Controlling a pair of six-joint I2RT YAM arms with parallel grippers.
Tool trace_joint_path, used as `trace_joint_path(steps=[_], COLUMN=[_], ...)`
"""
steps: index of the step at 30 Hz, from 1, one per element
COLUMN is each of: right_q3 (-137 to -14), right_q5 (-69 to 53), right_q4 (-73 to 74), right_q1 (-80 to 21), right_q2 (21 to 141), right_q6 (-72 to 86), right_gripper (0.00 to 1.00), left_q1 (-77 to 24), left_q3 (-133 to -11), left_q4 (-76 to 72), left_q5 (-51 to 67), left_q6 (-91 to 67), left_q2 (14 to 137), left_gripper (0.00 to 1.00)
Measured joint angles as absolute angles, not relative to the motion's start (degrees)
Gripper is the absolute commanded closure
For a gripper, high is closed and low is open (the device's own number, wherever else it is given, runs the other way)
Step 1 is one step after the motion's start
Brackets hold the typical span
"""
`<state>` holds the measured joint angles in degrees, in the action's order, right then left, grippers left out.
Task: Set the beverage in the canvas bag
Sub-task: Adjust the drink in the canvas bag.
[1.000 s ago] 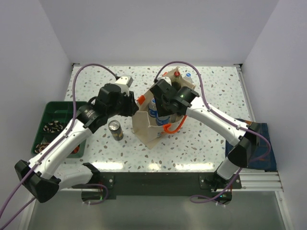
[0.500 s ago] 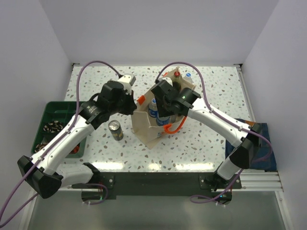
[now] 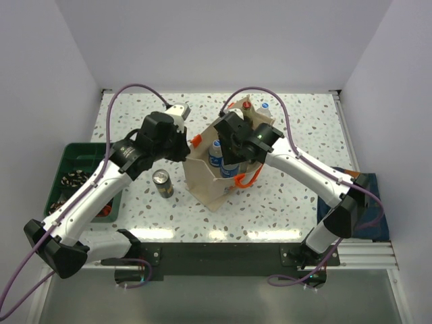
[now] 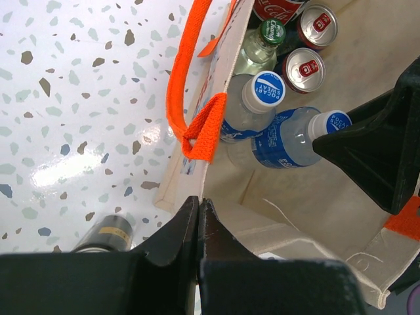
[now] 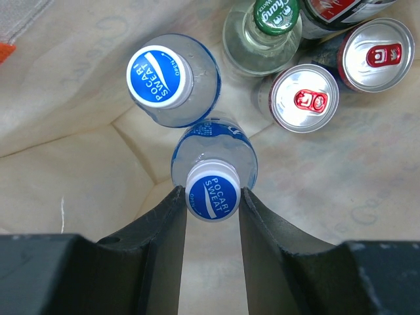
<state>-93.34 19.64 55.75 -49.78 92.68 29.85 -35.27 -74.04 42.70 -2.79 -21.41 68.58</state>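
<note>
Beverage bottle [image 5: 213,149], cap between right tool [image 5: 211,193] fingers (pinched), inside canvas bag [image 5: 72,164]

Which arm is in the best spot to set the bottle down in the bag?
Right. The right arm has its jaws closed on the neck of the bottle, already inside the canvas bag. The left arm is busy pinching the bag's rim.

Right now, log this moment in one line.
left tool: pinching bag rim | right tool: gripping bottle inside bag | can: on table
</note>
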Motion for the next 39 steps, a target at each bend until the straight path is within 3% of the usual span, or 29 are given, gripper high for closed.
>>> trace_joint_path(steps=[17, 39], right_q3=[-91.59, -95.83], right_q5=[13.17, 18.52], right_q4=[53.84, 56.18], right_q1=[-48.18, -48.73], right_q2=[91.15, 95.74], right_q6=[29.61, 29.82], right_gripper=[1.00, 1.00], left_q1=[-35.27, -35.24], left_q3=[-69.87, -67.59], left_q4=[38.61, 36.49], left_q5=[2.66, 3.27], left_q6=[-21.37, -21.12], left_q2=[65.87, 64.45], left_gripper=[1.00, 1.00])
